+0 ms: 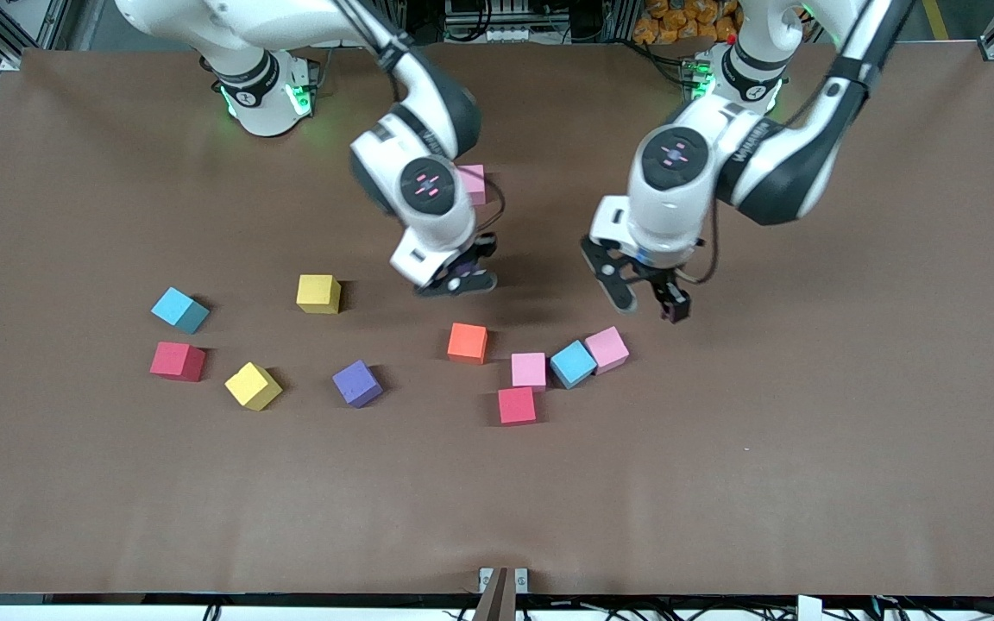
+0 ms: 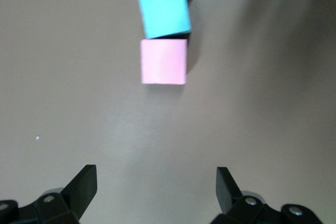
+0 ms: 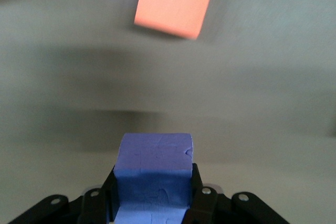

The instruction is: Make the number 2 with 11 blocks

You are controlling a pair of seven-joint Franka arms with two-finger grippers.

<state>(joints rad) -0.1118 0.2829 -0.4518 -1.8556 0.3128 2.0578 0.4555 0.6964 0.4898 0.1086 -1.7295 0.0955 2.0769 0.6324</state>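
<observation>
My right gripper [image 1: 461, 278] is shut on a purple block [image 3: 153, 174] and hangs over the table just above the orange block [image 1: 468, 342] [image 3: 176, 3]. My left gripper [image 1: 645, 302] [image 2: 156, 182] is open and holds nothing, over bare table beside a pink block [image 1: 607, 348] [image 2: 164, 61] that touches a light blue block [image 1: 572, 364] [image 2: 164, 9]. Another pink block [image 1: 528, 370] and a red block [image 1: 516, 405] lie close by. The blocks lie loose, and no number 2 shows in view.
Toward the right arm's end lie a purple block [image 1: 356, 383], two yellow blocks [image 1: 318, 293] [image 1: 253, 385], a red block [image 1: 177, 360] and a light blue block [image 1: 179, 310]. One pink block [image 1: 471, 183] sits partly hidden by the right arm.
</observation>
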